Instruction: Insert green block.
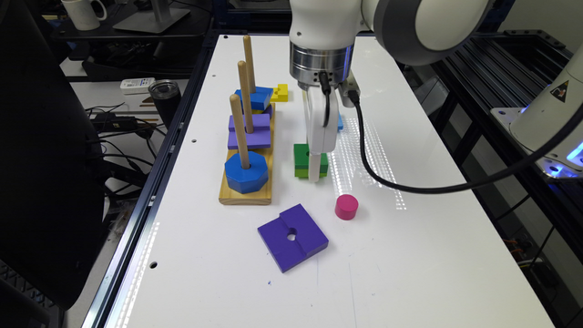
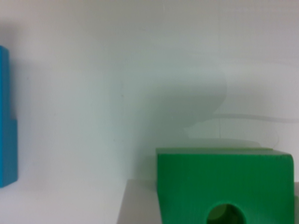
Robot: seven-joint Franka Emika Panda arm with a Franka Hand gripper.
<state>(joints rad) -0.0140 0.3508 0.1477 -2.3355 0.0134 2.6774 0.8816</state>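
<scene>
So the pincer [image 1: 314, 175] is down right over the green block [image 1: 303, 159], which sits on the white surface [image 1: 410, 255] just beside the wooden peg base [image 1: 246, 193]. Up close in the wrist view the green block [image 2: 224, 182] shows its top face and round centre hole. Honestly can't tell whether the pincer is actually clamped on it; the fingers show on either side of it in the wrist view, but not whether they're gripping.

What I'd worry about: if the grip is off-centre or on the notched side, the block could twist or tip on the lift, and then the hole won't line up with a peg. The three pegs [image 1: 239, 130] are tall and close together beside the pincer, so carrying the block in too low would probably knock one or shove the base.

Room-wise: the pink cylinder [image 1: 346, 207] and purple square [image 1: 293, 237] lie nearer the camera, apart from the pincer, a light-blue piece [image 2: 7, 116] sits just behind it. Straight up looks open, and the far side from the pegs is bare surface.
</scene>
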